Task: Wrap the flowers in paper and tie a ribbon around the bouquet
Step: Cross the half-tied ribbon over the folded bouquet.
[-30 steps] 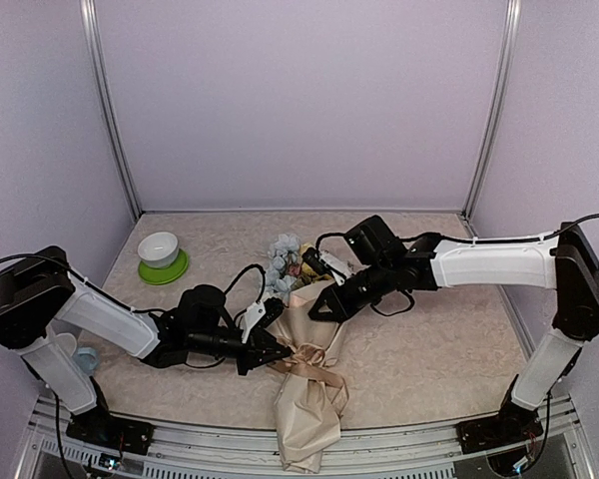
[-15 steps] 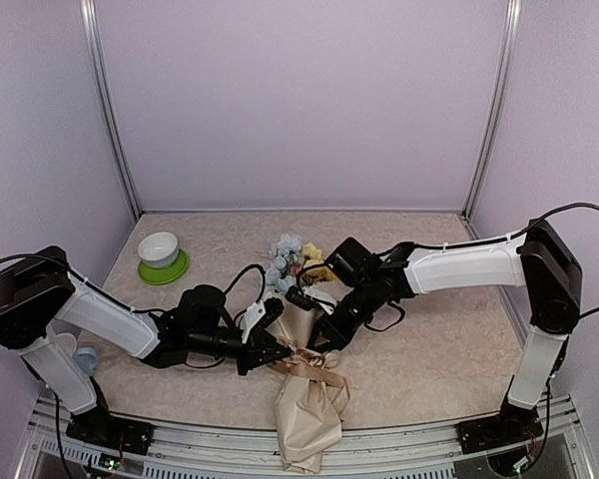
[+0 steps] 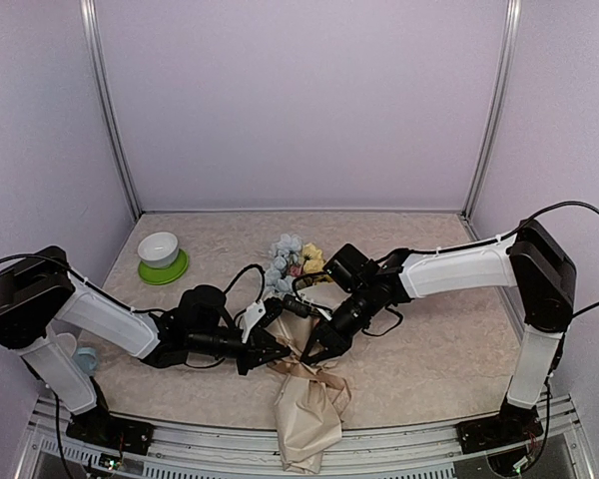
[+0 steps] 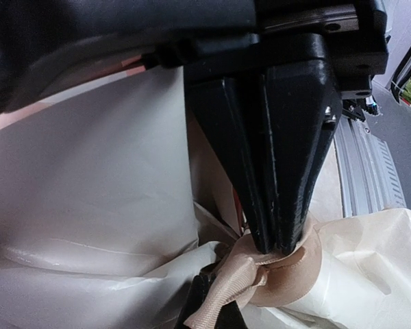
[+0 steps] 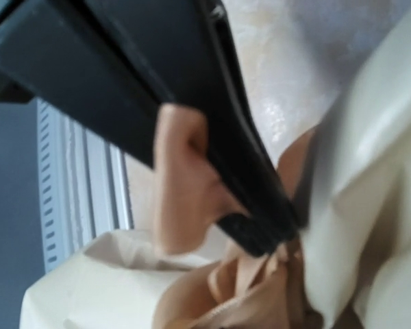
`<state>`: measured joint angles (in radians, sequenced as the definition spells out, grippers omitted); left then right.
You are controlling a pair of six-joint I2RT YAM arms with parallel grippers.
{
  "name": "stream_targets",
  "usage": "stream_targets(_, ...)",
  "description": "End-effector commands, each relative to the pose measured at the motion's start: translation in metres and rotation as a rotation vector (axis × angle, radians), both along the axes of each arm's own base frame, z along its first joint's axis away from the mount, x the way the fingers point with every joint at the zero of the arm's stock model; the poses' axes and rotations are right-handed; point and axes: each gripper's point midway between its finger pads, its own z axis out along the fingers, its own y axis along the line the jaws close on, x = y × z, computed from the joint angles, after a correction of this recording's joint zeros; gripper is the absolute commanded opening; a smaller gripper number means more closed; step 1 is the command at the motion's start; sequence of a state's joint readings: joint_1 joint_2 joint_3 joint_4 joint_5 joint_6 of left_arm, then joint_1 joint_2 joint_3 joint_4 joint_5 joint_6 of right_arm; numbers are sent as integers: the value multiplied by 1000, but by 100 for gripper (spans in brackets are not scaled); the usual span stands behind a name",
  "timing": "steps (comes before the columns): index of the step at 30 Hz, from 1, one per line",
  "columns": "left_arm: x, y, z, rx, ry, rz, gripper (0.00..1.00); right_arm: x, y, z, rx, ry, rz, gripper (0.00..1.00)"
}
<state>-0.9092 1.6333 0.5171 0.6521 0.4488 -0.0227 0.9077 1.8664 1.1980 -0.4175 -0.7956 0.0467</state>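
Left gripper (image 4: 277, 245) clenched on the ribbon (image 4: 241, 274) knot, right gripper (image 3: 312, 353) looks pinched on a loop, bouquet (image 3: 304, 399) at table's 6 o'clock, flowers (image 3: 288, 251) toward 12 — uneven pulls could undo the bow — or tear the paper (image 4: 89, 171).

Lilac walls (image 3: 299, 100) enclose a marbled cream tabletop (image 3: 441, 344).
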Motion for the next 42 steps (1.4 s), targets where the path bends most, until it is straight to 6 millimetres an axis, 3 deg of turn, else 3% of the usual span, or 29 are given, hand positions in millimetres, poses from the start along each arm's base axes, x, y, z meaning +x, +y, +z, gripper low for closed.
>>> stream_targets(1, 18, 4, -1, 23, 15, 83, 5, 8, -3, -6, -24, -14, -47, 6)
stream_targets(8, 20, 21, 12, -35, 89, 130, 48, 17, -6, 1, 10, -50, -116, 6)
stream_targets(12, 18, 39, 47, -145, 36, 195, 73, 21, -10, -5, -2, -50, -136, 6)
stream_targets(14, 19, 49, 57, -173, -2, 233, 80, 24, -11, -7, -6, -55, -142, 6)
stream_targets(16, 20, 56, 60, -169, -17, 266, 80, 29, -12, -6, -6, -60, -156, 6)
stream_targets(18, 17, 56, 64, -151, -43, 270, 73, 35, -13, -2, 2, -65, -171, 6)
stream_targets(24, -37, 5, 52, 107, -286, 22, 45, 37, -12, 18, 70, -61, -174, 7)
stream_targets(29, -38, -23, 18, 308, -279, -71, 33, 34, -17, 5, 41, -54, -171, 8)
stream_targets(33, -33, -33, 7, 397, -277, -90, 24, 31, -17, 6, 49, -51, -162, 8)
stream_targets(36, -40, -33, 8, 406, -263, -133, 25, 29, -17, 10, 63, -44, -155, 8)
stream_targets(42, -68, -32, 38, 270, -222, -244, 43, 28, -17, 10, 67, -41, -157, 9)
